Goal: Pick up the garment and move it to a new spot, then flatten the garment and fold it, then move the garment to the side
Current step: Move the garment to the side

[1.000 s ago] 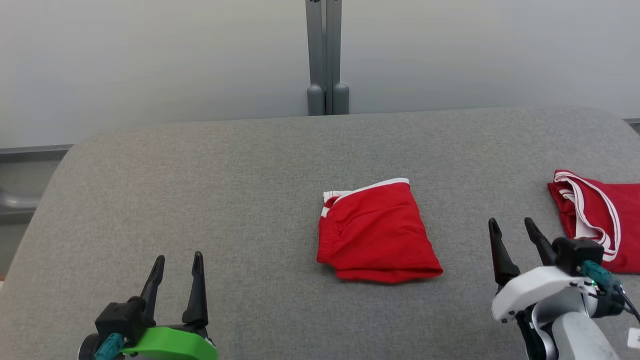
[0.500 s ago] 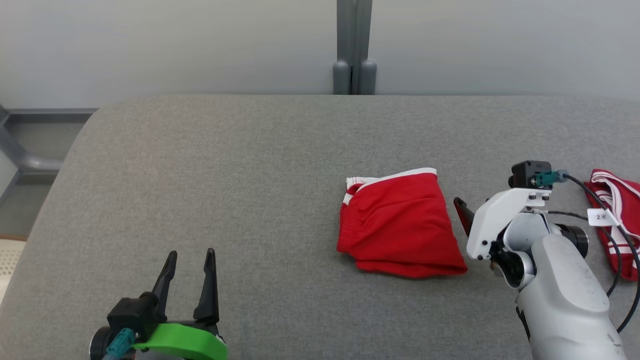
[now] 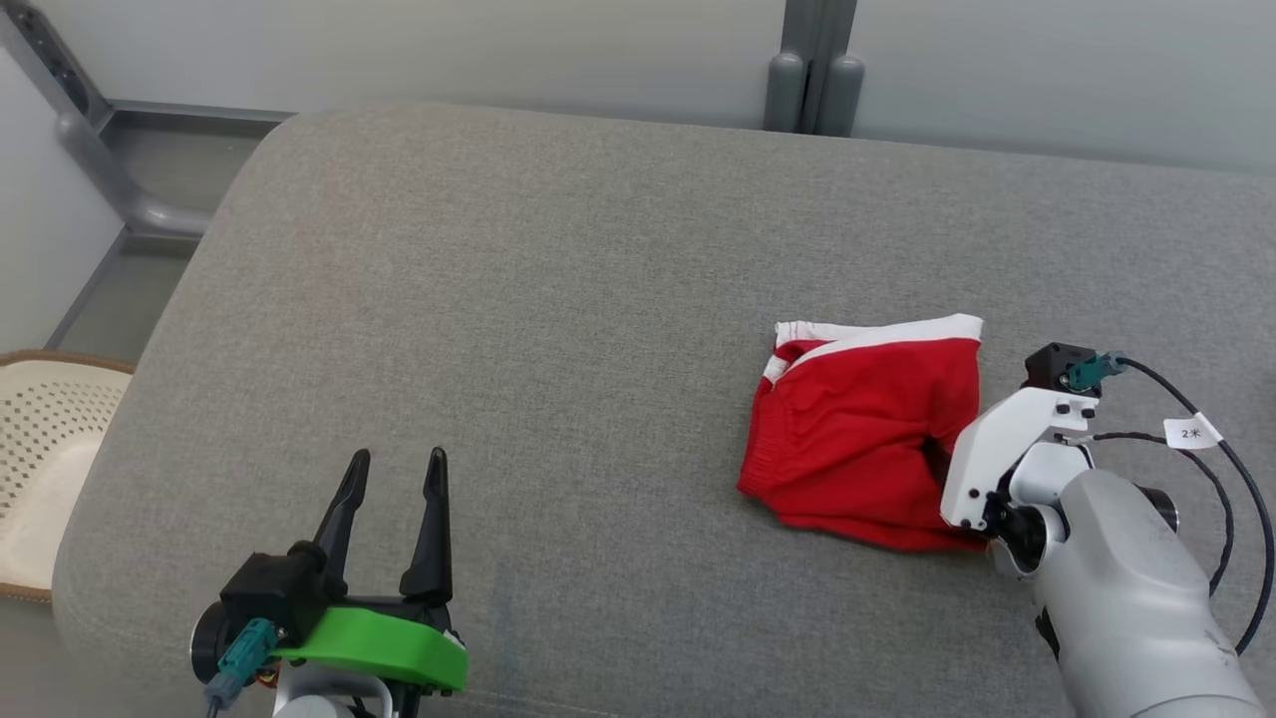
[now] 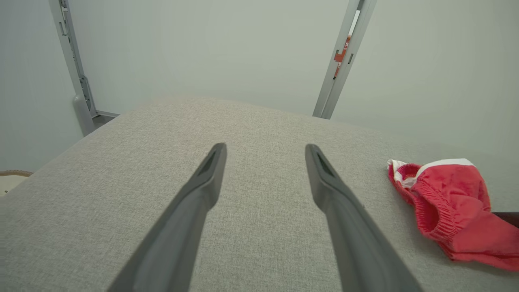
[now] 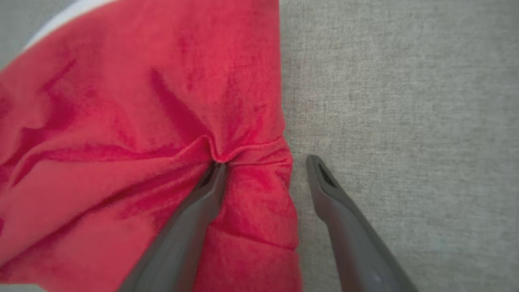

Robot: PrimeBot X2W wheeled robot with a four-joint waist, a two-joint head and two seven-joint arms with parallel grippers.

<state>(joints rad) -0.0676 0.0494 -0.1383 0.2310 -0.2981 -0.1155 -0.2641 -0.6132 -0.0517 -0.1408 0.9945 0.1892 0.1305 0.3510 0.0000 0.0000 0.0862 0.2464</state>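
Note:
The garment (image 3: 857, 429) is a folded pair of red shorts with a white side stripe, lying on the grey padded table (image 3: 498, 299) right of the middle. My right gripper (image 3: 942, 459) is down at the garment's right edge, its fingers mostly hidden under the white wrist housing. In the right wrist view this gripper (image 5: 266, 163) is open. One finger presses a dent into the red cloth (image 5: 121, 121), the other rests on the grey surface, and the garment's edge lies between them. My left gripper (image 3: 398, 456) stands open and empty at the lower left, far from the garment (image 4: 450, 207).
A pale woven basket (image 3: 40, 439) sits off the table's left edge. A grey post (image 3: 812, 60) stands behind the far edge. A black cable with a white tag (image 3: 1191, 432) loops beside my right wrist.
The head camera has turned, shifting the whole picture. My right gripper has swung in to the garment's right edge and pushed a finger into the cloth. The left gripper has kept its place.

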